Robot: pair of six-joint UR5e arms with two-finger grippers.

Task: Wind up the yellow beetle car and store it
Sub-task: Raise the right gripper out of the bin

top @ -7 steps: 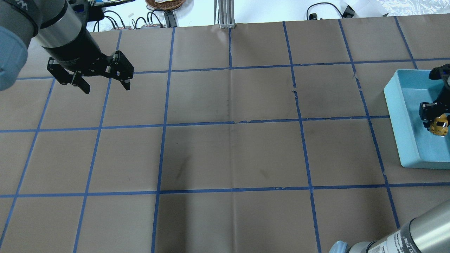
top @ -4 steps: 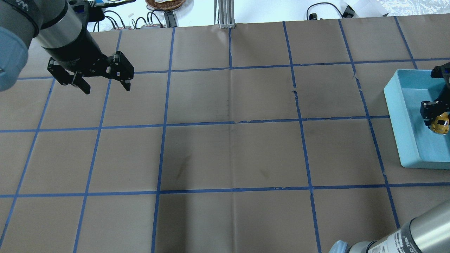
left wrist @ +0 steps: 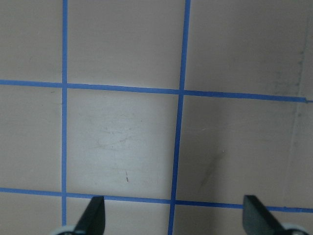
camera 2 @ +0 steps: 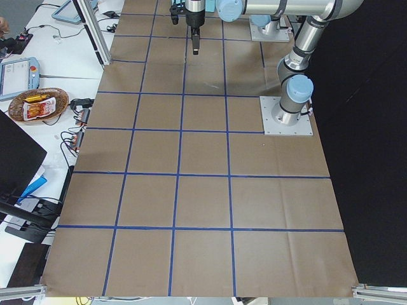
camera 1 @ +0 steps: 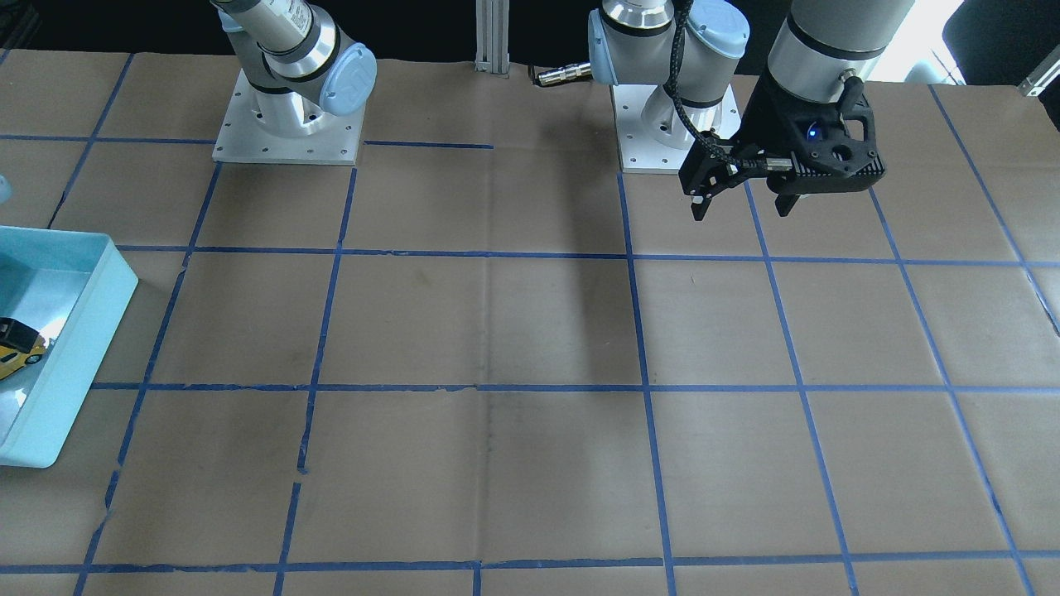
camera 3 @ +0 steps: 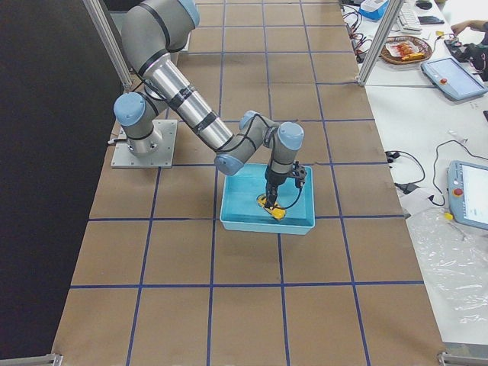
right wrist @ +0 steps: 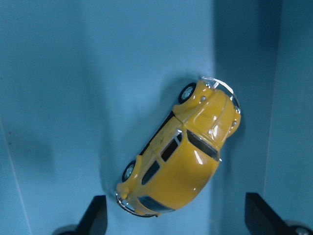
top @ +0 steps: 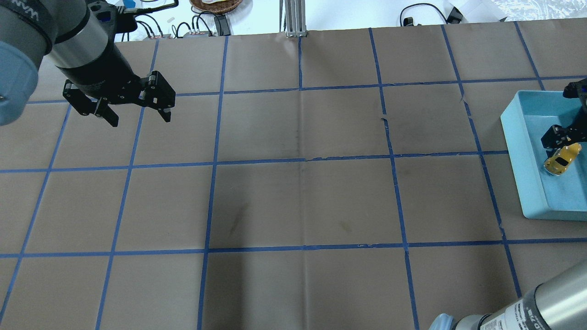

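The beetle car (right wrist: pixel 178 154) is yellow, the tray (top: pixel 516 151) turquoise, the table (top: pixel 302 201) brown, blue-gridded.

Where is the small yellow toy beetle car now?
The yellow beetle car lies inside the light blue tray at the overhead view's right edge, below the right gripper.

Open only from above
Blue bin (top: pixel 523 165) walls ringed the yellow beetle car (top: pixel 562 159); the spread right gripper (right wrist: pixel 178 215) filled the room above.

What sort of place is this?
Likely a robotics lab: a left arm and a right arm bolted to a table gridded with blue tape, plus a control tablet and cables on the side bench.
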